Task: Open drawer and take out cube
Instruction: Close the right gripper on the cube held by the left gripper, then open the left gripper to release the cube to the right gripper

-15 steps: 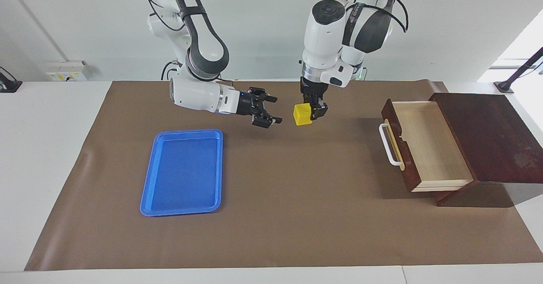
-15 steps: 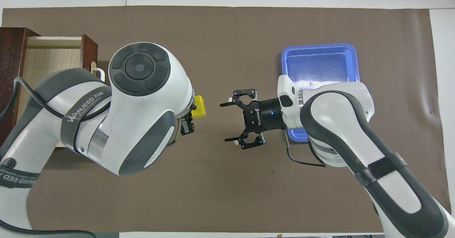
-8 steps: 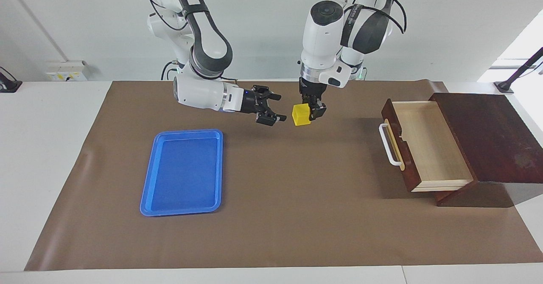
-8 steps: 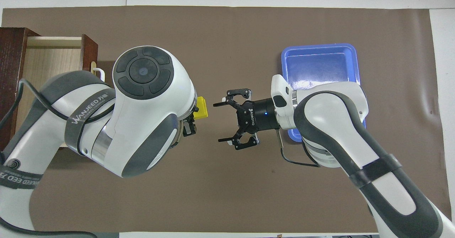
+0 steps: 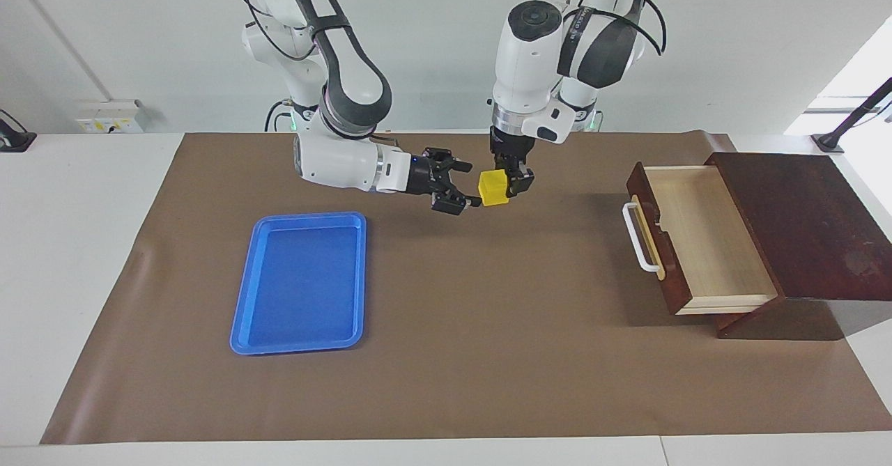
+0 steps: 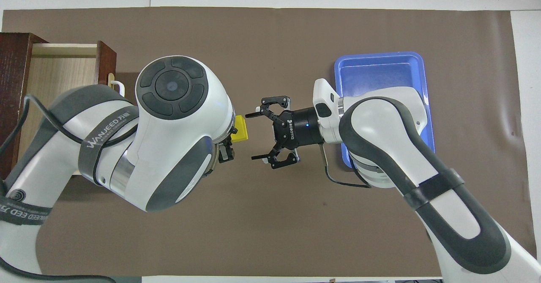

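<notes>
Read as a clock from above, twelve pointing away from the robots, centred on the mat [image 5: 488, 354] that covers the table [image 5: 70, 243]: the box [image 5: 801, 222] sits at nine to ten o'clock, its drawer [image 5: 704, 236] pulled out toward three, with nothing in it. The tray [image 5: 300, 281] lies flat on the mat at two to three. Over the centre, in the air, the left gripper [image 5: 509, 184] clamps the cube [image 5: 494, 188] – the right gripper [image 5: 472, 184], fingers spread, is just beside it at three – between box and tray.
</notes>
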`<control>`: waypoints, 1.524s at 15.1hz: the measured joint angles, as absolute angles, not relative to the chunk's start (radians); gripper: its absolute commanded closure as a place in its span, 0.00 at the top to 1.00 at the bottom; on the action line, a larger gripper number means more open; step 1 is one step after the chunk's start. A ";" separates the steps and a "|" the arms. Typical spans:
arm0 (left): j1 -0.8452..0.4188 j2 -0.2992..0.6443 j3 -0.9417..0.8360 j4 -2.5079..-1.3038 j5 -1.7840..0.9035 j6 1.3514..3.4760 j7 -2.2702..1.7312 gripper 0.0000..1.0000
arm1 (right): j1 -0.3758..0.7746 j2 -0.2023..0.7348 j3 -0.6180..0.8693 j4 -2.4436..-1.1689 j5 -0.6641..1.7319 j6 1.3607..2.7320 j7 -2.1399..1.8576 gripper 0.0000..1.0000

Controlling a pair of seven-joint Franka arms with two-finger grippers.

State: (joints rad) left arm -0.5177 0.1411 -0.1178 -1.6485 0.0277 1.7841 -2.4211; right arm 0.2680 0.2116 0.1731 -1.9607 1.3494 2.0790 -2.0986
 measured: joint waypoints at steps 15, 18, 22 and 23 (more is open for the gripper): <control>-0.518 0.141 -0.133 -1.655 0.029 1.785 -2.421 0.00 | 0.298 0.244 0.173 -1.925 1.352 2.124 -2.098 1.00; -0.518 0.141 -0.133 -1.655 0.029 1.785 -2.421 0.00 | 0.306 0.244 0.173 -1.924 1.353 2.126 -2.097 0.48; -0.518 0.140 -0.134 -1.656 0.029 1.784 -2.421 0.00 | 0.312 0.245 0.173 -1.923 1.354 2.146 -2.096 0.00; -0.518 0.139 -0.135 -1.659 0.032 1.783 -2.421 0.00 | 0.314 0.246 0.173 -1.921 1.355 2.155 -2.088 0.00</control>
